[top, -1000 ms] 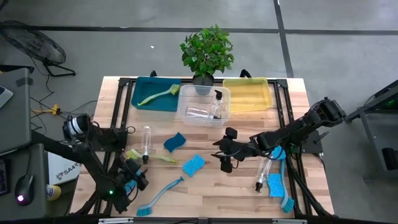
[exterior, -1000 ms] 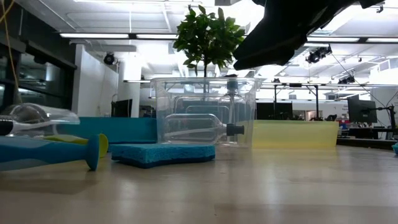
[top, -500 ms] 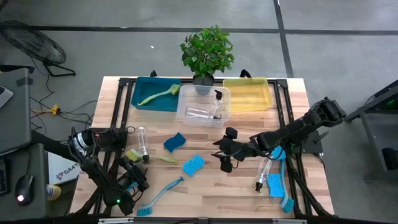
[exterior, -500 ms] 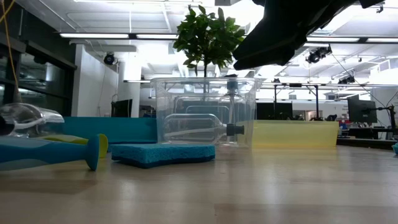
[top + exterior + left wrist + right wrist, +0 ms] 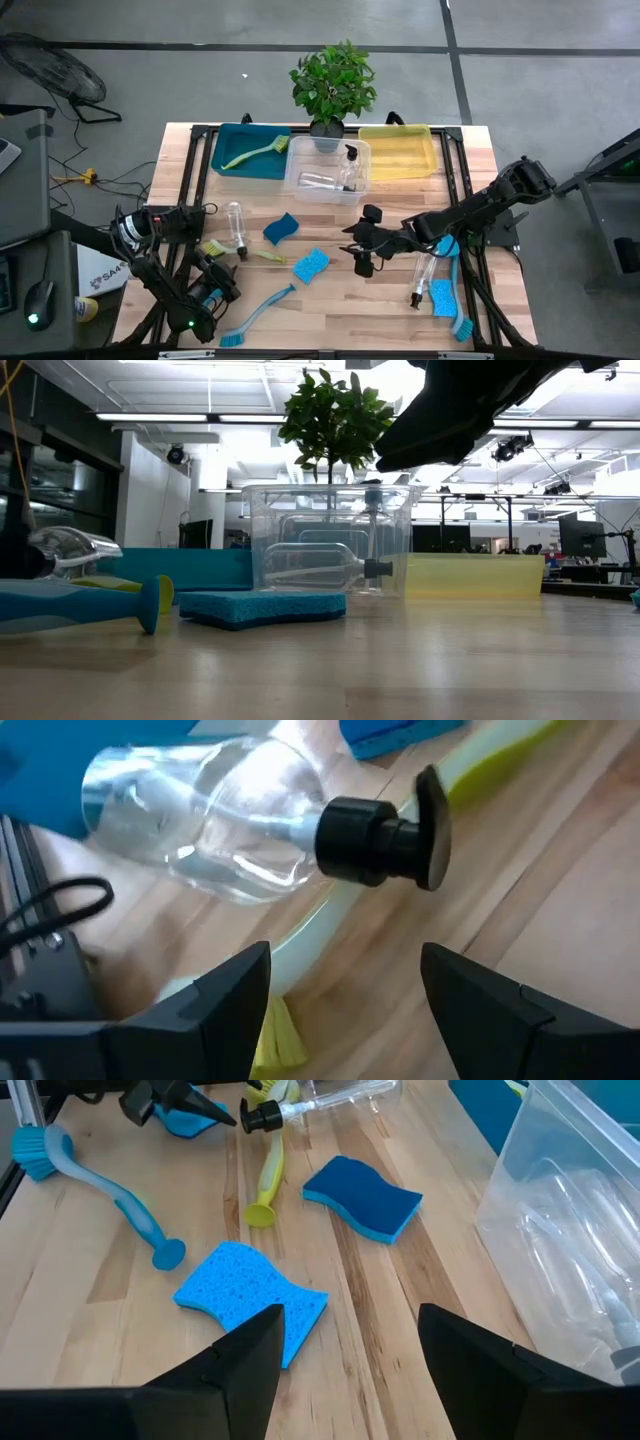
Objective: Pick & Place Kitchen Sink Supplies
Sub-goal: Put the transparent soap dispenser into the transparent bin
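Two arms are over the wooden counter (image 5: pixel 380 300). The left claw (image 5: pixel 340 1005) is low at the counter's left side with its fingers wide apart and holding nothing. Just in front of it lies a clear pump bottle (image 5: pixel 250 825) on its side, its black pump top (image 5: pixel 385 840) turned toward the claw, and under the bottle runs the handle of a yellow-green dish brush (image 5: pixel 245 252). The right claw (image 5: pixel 345 1355) hovers above the middle of the counter, also spread wide and empty.

Near the right claw lie a dark blue sponge (image 5: pixel 362 1197) and a lighter blue sponge (image 5: pixel 250 1300), close to each other. A blue dish brush (image 5: pixel 255 315) lies at the front left. At the right side are another pump bottle (image 5: pixel 423 278), a third blue sponge (image 5: pixel 441 296) and a second blue brush (image 5: pixel 458 290), all close together.

At the back stand a teal bin (image 5: pixel 225 160) with a yellow-green brush (image 5: pixel 255 152) in it, a clear bin (image 5: pixel 300 160) holding two pump bottles (image 5: pixel 335 175), and a yellow bin (image 5: pixel 400 155). A potted plant (image 5: pixel 332 82) stands behind the clear bin.
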